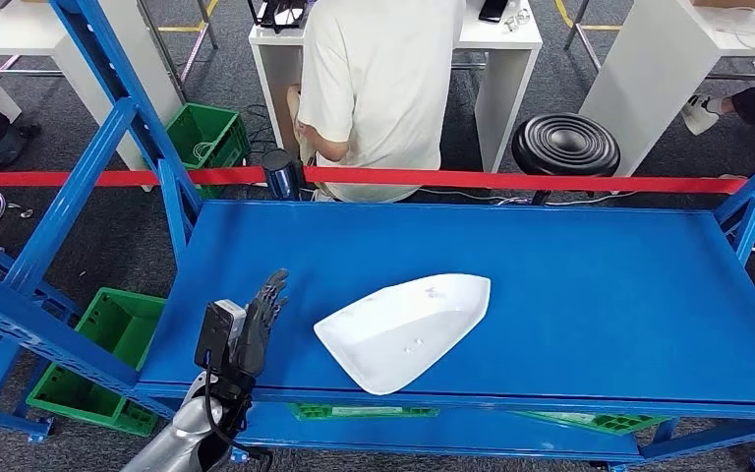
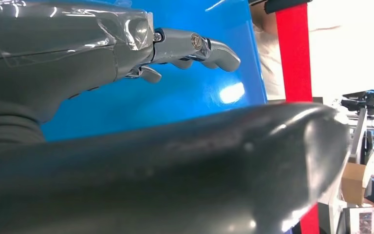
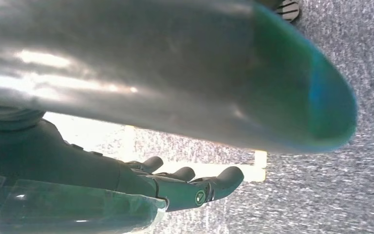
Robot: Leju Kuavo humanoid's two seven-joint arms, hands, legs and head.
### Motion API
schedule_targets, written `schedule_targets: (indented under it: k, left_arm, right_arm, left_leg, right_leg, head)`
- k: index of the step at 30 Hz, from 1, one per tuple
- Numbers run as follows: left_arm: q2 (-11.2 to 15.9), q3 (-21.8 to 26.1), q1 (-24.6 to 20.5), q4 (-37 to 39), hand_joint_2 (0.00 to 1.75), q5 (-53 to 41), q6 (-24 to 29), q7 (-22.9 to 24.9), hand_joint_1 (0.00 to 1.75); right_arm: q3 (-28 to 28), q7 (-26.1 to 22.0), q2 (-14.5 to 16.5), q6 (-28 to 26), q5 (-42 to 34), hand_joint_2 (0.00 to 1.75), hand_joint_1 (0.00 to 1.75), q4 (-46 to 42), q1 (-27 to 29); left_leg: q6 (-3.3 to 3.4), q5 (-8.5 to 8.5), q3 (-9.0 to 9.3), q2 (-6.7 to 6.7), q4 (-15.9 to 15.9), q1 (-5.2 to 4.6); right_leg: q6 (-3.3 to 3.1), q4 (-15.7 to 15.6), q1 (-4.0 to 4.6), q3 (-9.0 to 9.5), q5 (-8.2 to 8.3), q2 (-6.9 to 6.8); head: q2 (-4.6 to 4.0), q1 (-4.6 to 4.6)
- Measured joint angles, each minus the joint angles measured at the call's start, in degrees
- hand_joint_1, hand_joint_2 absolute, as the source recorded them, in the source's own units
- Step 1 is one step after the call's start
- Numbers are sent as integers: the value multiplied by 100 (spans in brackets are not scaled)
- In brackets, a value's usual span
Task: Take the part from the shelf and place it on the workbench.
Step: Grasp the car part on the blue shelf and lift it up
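On blue shelf [image 1: 590, 295], glossy white boat-shaped part [image 1: 403, 329] lies.

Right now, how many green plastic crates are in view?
5: one green crate behind the shelf's left post, another green crate on the floor left of the shelf, one partly seen at the far left edge, and two partly seen under the blue shelf top. More may be hidden below.

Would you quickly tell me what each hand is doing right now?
Left hand: open, holding nothing, beside the white part.
Right hand: open, holding nothing.
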Motion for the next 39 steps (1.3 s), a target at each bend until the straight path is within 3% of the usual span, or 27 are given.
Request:
schedule_targets:
  k: [1,3,5,8,11,12,13,14,16,18,20,23,24,26,28,29,31,32,34,37,39]
  left_arm:
    - [2,-1,1,-1,0,-3,-11,8,0]
    - [9,-3,3,-3,87,-16,-45,22,0]
    - [16,-8,6,-7,175,-26,-80,28,0]
    - [33,-15,2,-10,175,-36,-99,28,0]
    - [43,-28,2,-8,175,-66,-99,38,0]
    - [44,-36,4,-5,175,-84,-100,46,0]
    - [44,-45,4,-2,175,-109,-101,56,0]
    - [44,-54,-1,1,175,-131,-102,68,0]
    - [47,-70,-32,3,175,-177,-107,92,0]
    - [50,-81,-84,7,175,-215,-117,113,0]
    - [49,-92,-118,16,175,-240,-128,128,0]
    - [36,-114,-154,32,175,-279,-161,137,0]
    - [26,-122,-173,43,175,-298,-185,141,0]
    - [4,-147,-199,84,175,-330,-230,150,0]
    - [-6,-176,-202,134,175,-342,-256,157,0]
    - [-11,-187,-202,155,175,-344,-264,159,0]
    - [-24,-198,-210,183,175,-345,-281,160,0]
    - [-30,-201,-220,194,175,-350,-290,161,0]
    - [-36,-211,-244,216,175,-364,-311,167,0]
    - [-37,-237,-269,248,175,-344,-409,182,0]
    - [-37,-251,-291,262,175,-269,-520,195,0]
  right_arm:
    - [1,-4,5,1,1,0,0,3,-9]
    - [3,-12,17,2,2,0,0,16,-24]
    - [8,-16,33,7,1,0,0,33,-29]
    - [15,-22,57,41,2,0,0,48,-32]
    - [17,-26,78,62,3,0,0,73,-34]
    - [18,-26,88,69,4,0,0,86,-35]
    - [19,-26,99,76,4,0,0,103,-38]
    - [20,-26,112,83,4,0,0,120,-44]
    - [22,-27,142,94,6,0,0,147,-63]
    - [23,-31,183,102,8,0,0,176,-87]
    - [24,-34,215,105,9,0,0,214,-102]
    - [27,-36,238,111,10,0,0,247,-112]
    - [28,-37,239,124,10,0,0,260,-116]
    - [30,-39,238,161,10,0,0,298,-121]
    - [31,-39,238,185,10,0,0,330,-122]
    - [33,-39,239,189,10,0,0,344,-122]
    - [36,-39,239,191,11,0,0,366,-127]
    - [37,-39,247,195,13,0,0,375,-130]
    - [37,-40,256,204,15,0,0,390,-135]
    - [39,-40,276,208,16,0,0,416,-133]
    - [39,-40,292,211,17,0,0,434,-136]
  left_leg:
    - [-35,-31,-10,-5,48,-8]
    - [-102,-98,-39,-8,153,-29]
    - [-138,-127,-55,-5,199,-29]
    - [-221,-308,-174,-3,448,16]
    - [-323,-824,-647,0,1494,68]
    - [-335,-907,-782,1,1778,79]
    - [-332,-885,-828,2,1865,86]
    - [-311,-760,-762,2,1720,86]
    - [-208,-393,-387,-4,956,63]
    - [-106,-214,-91,6,359,22]
    - [-63,-218,-43,21,233,-14]
    - [4,-113,75,43,36,10]
    - [21,-77,116,52,-26,22]
    - [38,-58,117,57,-46,8]
    - [34,-61,110,56,-40,0]
    - [26,-67,109,55,-31,2]
    - [-23,-101,96,50,35,10]
    - [-65,-135,72,46,95,1]
    - [-135,-194,16,37,210,-22]
    - [-186,-241,-24,32,289,1]
    - [-255,-445,-146,28,581,30]
  right_leg:
    - [36,-401,-5,191,158,-15]
    - [0,-853,-4,427,324,-28]
    - [-88,-873,11,445,343,-20]
    - [-168,-885,-32,461,359,-16]
    - [-212,-883,-32,460,358,-15]
    - [-212,-882,-26,458,357,-15]
    - [-212,-882,-20,460,357,-12]
    - [-212,-883,-12,465,356,-6]
    - [-210,-887,-1,480,356,11]
    - [-198,-892,22,473,360,19]
    - [-166,-917,28,464,376,13]
    - [-127,-798,32,397,307,-1]
    - [-144,-574,33,287,199,-5]
    - [-186,156,27,-75,-97,-7]
    - [-141,626,18,-321,-217,-9]
    - [-85,540,7,-285,-147,-11]
    - [38,-191,-33,72,141,-29]
    - [57,-533,-42,251,256,-36]
    - [-3,-832,-42,408,339,-37]
    - [-112,-800,-40,393,348,-21]
    - [-156,-805,-62,399,357,-17]
  head:
    - [0,1]
    - [0,-4]
    - [0,-8]
    - [0,-11]
    - [0,-15]
    - [0,-16]
    - [0,-16]
    - [0,-17]
    - [0,-16]
    - [0,-9]
    - [0,-7]
    - [0,-2]
    - [0,2]
    - [0,3]
    - [0,2]
    - [0,2]
    - [0,3]
    - [0,7]
    - [0,-4]
    - [0,-16]
    - [0,-22]
